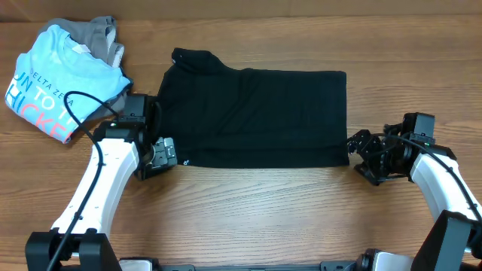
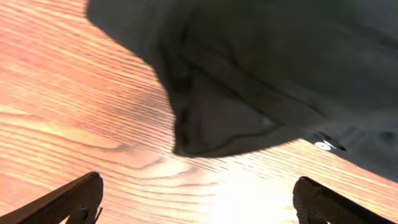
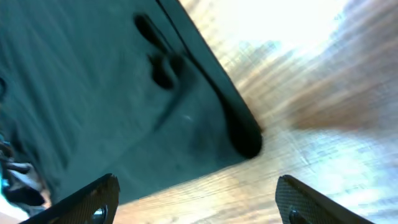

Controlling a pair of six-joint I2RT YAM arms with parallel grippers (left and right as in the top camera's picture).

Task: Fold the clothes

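The black T-shirt (image 1: 252, 117) lies folded into a wide rectangle across the middle of the wooden table, a tiny white label near its front left corner. My left gripper (image 1: 167, 154) is open and empty just off that front left corner; in the left wrist view (image 2: 198, 199) the shirt's folded sleeve edge (image 2: 249, 81) lies ahead of the fingers. My right gripper (image 1: 360, 150) is open and empty beside the shirt's front right corner; in the right wrist view (image 3: 198, 199) the shirt's corner (image 3: 124, 93) lies just beyond the fingers.
A light blue T-shirt (image 1: 56, 83) with white and pink lettering lies at the back left, on top of a grey garment (image 1: 98, 34). A black cable crosses it to the left arm.
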